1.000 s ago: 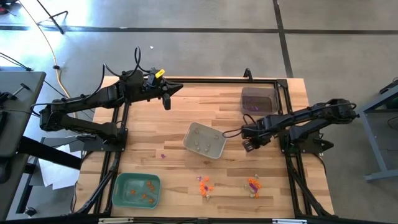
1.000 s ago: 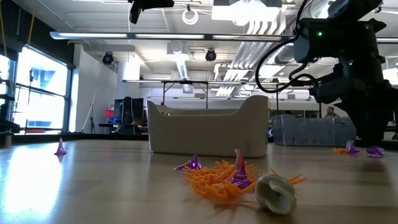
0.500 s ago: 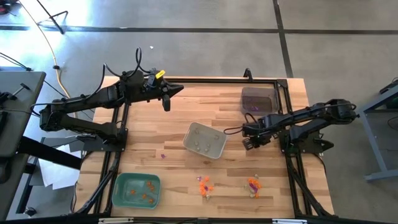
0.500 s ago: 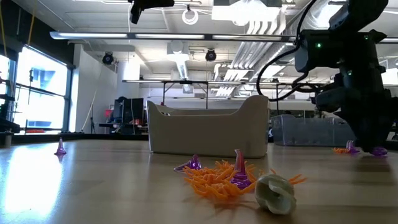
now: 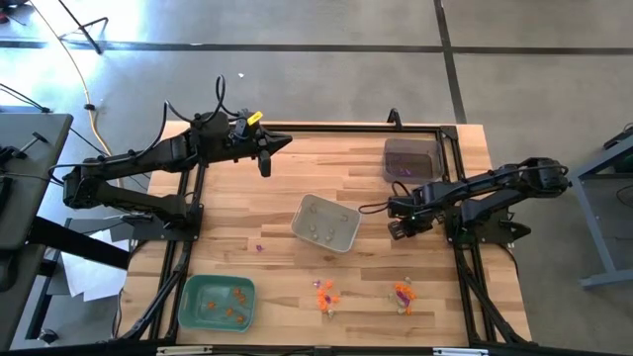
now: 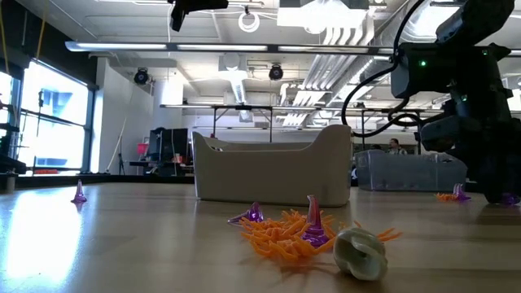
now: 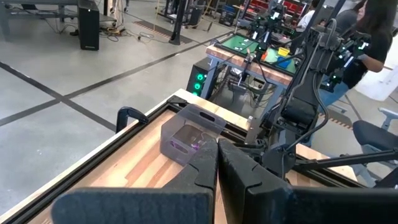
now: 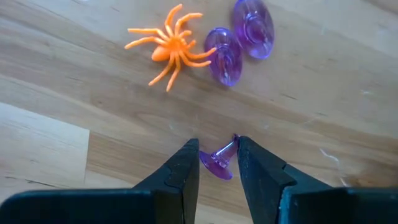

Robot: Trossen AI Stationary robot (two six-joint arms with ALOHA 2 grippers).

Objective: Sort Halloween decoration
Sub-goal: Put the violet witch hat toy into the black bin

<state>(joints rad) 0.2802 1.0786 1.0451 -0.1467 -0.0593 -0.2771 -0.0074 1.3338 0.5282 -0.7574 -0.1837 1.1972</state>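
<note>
The Halloween decoration lies scattered on the wooden table: an orange-and-purple heap (image 5: 324,295), another heap (image 5: 403,295) and a lone purple piece (image 5: 260,247). My right gripper (image 5: 397,229) points down, just above the table, open. Its fingers stand close on either side of a small purple hat-shaped trinket (image 8: 219,160) that lies on its side. Just beyond it an orange spider (image 8: 171,46) and two more purple trinkets (image 8: 225,56) rest on the wood. My left gripper (image 5: 265,163) hovers shut, high over the far left of the table. My right gripper comes at the purple trinket from above, one finger (image 8: 186,163) by its brim and the other (image 8: 249,158) by its pointed tip (image 8: 234,142). I cannot tell whether the fingers touch it. The trinket seems to lie on the table.
A beige tray (image 5: 326,222) with pale pieces stands mid-table, left of my right gripper. A dark see-through tray (image 5: 410,158) with purple pieces stands at the far right. A green tray (image 5: 218,302) with orange pieces sits at the near left. Black frame rails edge the table.
My right gripper has sunk toward the table over the purple trinkets and shifted slightly toward the table's right edge. The gap between its fingers has stayed the same.
</note>
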